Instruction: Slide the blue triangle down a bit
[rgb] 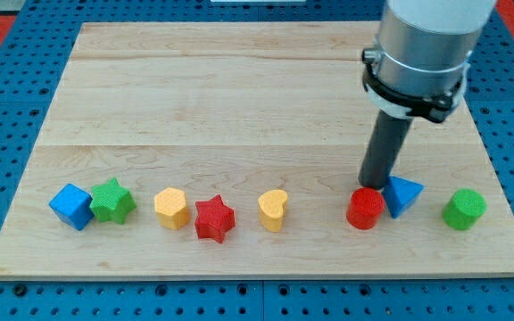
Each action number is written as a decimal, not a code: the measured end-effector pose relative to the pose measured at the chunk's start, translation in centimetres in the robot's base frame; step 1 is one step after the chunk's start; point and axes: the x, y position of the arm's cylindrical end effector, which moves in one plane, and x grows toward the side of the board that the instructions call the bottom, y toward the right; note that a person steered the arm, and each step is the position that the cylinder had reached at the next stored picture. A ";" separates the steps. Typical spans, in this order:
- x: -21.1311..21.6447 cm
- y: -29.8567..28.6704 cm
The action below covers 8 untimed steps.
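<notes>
Background: blue pegboard surrounds a pale wooden desk [239, 89], whose top half holds no blocks.
Row of blocks: all eight sit along the desk's lower part, from 9 o'clock to 3 o'clock — blue cube [70, 206], green star [112, 201], yellow block [172, 208] of rounded shape, red star [213, 218], yellow heart [274, 209], red cylinder [365, 208], blue triangle [402, 194], green cylinder [464, 209].
Blue triangle: near the right end of the row, touching or just beside the red cylinder at its 9 o'clock, and apart from the green cylinder at its 3 o'clock.
My tip [375, 186]: at the triangle's 10 o'clock, just beside its upper left edge, and at the red cylinder's 12 o'clock; contact with either I cannot tell.
Fingers: none on this rod, so nothing is clenched or released.
Progress: as I judge it, the push is barely begun; the triangle sits slightly higher than its neighbours.
Left to do: a short slide toward 6 o'clock, likely from a spot more squarely at the triangle's 12 o'clock, since the tip also stands over the red cylinder.
</notes>
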 end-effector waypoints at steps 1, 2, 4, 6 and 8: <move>0.7 0.7; 0.6 0.6; -3.2 3.1; 0.7 4.3; 1.3 4.3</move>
